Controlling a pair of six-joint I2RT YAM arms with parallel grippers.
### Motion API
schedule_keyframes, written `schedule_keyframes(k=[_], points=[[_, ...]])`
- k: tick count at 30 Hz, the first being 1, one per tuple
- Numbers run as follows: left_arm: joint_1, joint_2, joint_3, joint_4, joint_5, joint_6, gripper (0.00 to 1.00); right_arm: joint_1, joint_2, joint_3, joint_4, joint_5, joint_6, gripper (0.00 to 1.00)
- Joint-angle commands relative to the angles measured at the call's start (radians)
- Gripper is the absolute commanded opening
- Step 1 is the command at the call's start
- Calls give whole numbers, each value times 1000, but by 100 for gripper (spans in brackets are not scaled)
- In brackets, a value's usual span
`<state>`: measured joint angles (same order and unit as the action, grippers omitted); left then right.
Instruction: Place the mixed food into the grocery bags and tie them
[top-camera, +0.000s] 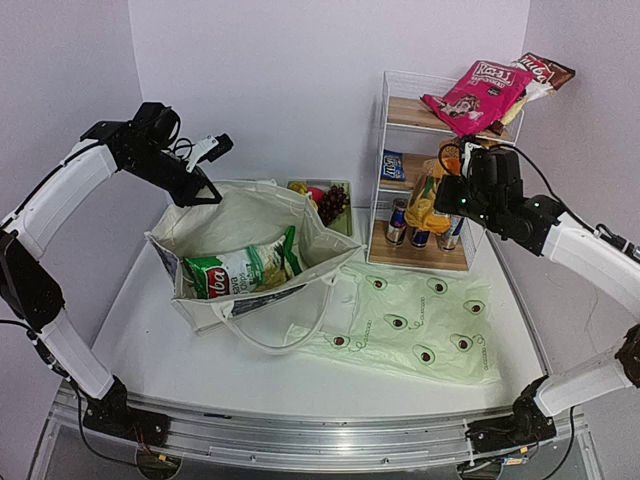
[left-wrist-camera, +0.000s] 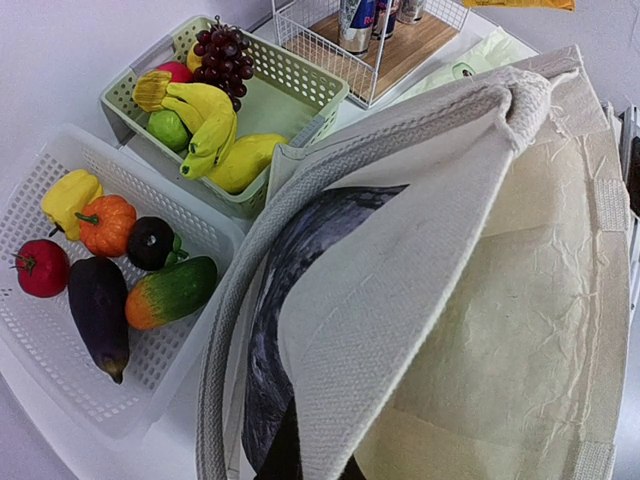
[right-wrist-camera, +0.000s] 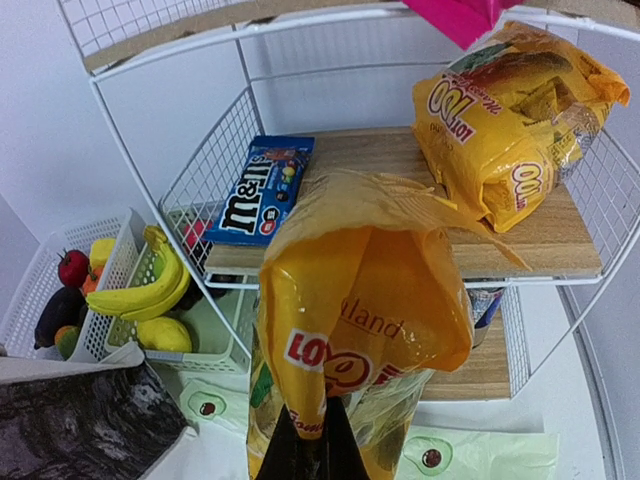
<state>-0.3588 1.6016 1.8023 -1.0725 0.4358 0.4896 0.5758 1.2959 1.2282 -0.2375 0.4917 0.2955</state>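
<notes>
The left gripper (top-camera: 198, 190) appears pinched shut on the far-left rim of the cream canvas tote (top-camera: 235, 225), holding its mouth wide open, though the wrist view hides the fingers. A crinkly green-white snack packet (top-camera: 240, 270) lies inside. The right gripper (right-wrist-camera: 310, 450) is clamped on a shiny orange snack packet (right-wrist-camera: 360, 300), held just in front of the white wire shelf rack (top-camera: 405, 112) and above the flat pale-green avocado-print plastic bag (top-camera: 420, 320). A green basket (left-wrist-camera: 300, 85) with yellow bananas (left-wrist-camera: 205, 115) and dark grapes (left-wrist-camera: 225, 50) crowds the tote's back edge.
</notes>
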Motion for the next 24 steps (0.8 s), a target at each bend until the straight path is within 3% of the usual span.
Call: schedule_keyframes(k=[1, 15, 24], points=[[3, -34, 3, 72, 29, 15, 0, 19, -68, 99, 57, -28, 40, 0], [3, -26, -2, 82, 29, 14, 0, 162, -49, 272, 13, -229, 125, 0], [3, -24, -2, 83, 28, 9, 0, 255, 108, 431, 181, -527, 226, 0]])
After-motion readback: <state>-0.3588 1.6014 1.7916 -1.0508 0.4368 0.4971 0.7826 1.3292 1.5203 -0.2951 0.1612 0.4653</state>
